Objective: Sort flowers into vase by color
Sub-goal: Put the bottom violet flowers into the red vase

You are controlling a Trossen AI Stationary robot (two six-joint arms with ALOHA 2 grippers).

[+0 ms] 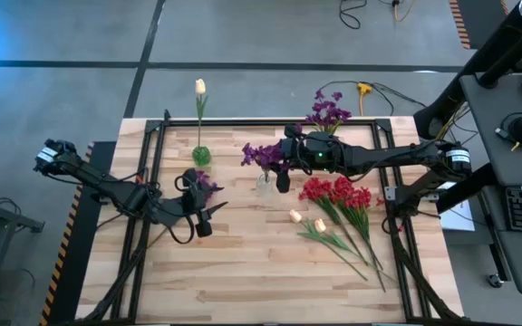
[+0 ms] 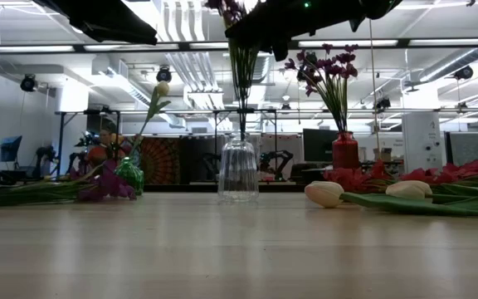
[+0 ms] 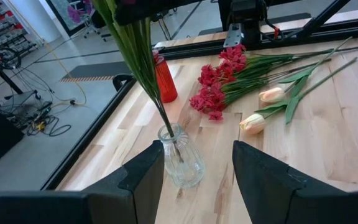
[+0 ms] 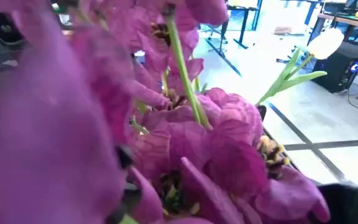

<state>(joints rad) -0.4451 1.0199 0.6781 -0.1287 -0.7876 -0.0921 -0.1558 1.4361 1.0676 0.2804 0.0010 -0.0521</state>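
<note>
A: Where do the flowers stand right now?

B: I've got a purple bunch (image 1: 263, 155) with its stems down in the clear vase (image 1: 265, 186), and my right gripper (image 1: 284, 166) sits right over that vase. More purple is in the red vase (image 1: 321, 138) beyond it, one tulip stands in the green vase (image 1: 201, 156) off to the side, and the red flowers (image 1: 336, 193) and two tulips (image 1: 304, 220) lie on the worktop (image 1: 243, 263) near the clear vase.

A: Jaws?

B: I can't tell on the right; blossoms fill my wrist camera. The left gripper (image 1: 199, 213) is part open, empty as far as I can see, with a purple sprig (image 1: 207, 184) beside it.

A: How will they handle?

B: Light, I'd judge, with springy stems and soft heads that crush. I'd pinch mid-stem, below the blossoms. The clear vase looks tippy and likely breakable, so no side loads.

A: Any labels?

B: None I can read.
</note>
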